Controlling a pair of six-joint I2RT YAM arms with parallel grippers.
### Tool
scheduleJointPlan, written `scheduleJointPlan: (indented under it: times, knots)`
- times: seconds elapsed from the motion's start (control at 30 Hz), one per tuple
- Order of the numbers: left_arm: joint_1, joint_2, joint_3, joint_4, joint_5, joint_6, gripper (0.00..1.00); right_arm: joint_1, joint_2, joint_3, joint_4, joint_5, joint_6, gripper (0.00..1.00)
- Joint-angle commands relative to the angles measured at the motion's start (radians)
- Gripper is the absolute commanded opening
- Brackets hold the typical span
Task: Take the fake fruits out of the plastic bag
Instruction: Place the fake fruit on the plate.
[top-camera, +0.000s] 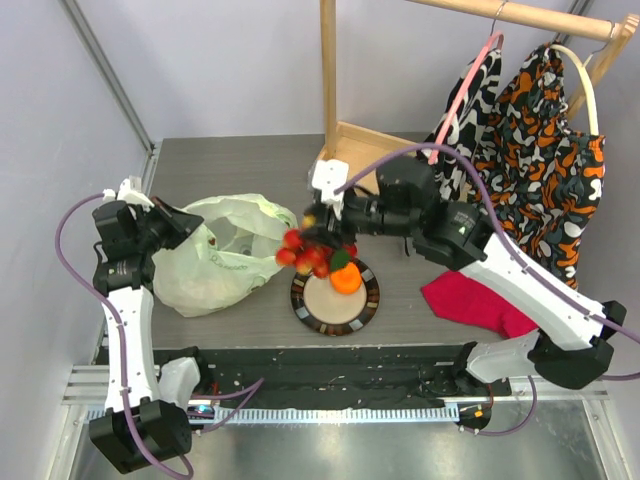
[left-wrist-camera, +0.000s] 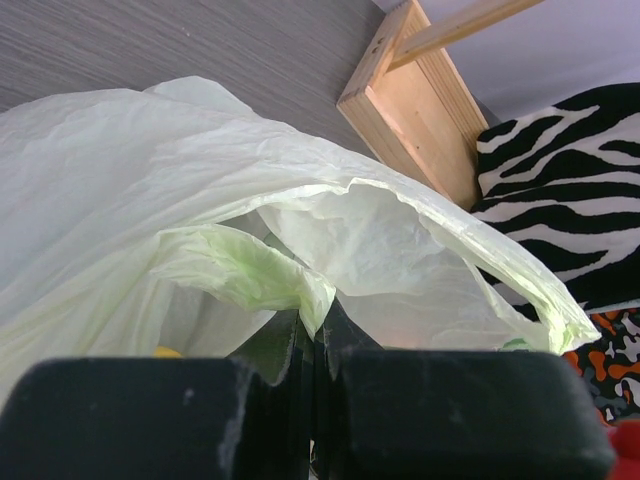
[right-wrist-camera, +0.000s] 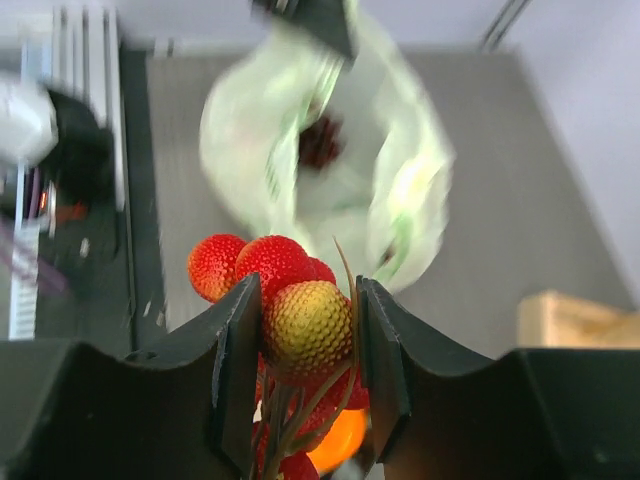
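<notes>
The pale green plastic bag lies open on the left of the table. My left gripper is shut on a fold of its rim. A bit of yellow fruit shows inside the bag. My right gripper is shut on a bunch of red berries, held above the left edge of the dark-rimmed plate. In the right wrist view the jaws clamp a yellow-red berry and its stems. An orange sits on the plate. A dark fruit shows blurred inside the bag.
A red cloth lies right of the plate. A wooden rack base with an upright post stands at the back. Patterned garments hang on the right.
</notes>
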Motion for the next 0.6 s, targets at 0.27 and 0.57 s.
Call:
scheduleJointPlan:
  times: [0.27,0.57]
  knots:
    - [0.005,0.013,0.035,0.042,0.001,0.004,0.00,-0.009,-0.079,-0.494,0.022,0.011,-0.058,0.01]
    - [0.005,0.032,0.035,0.038,0.004,0.009,0.00,-0.029,-0.073,-0.645,0.039,-0.036,-0.268,0.01]
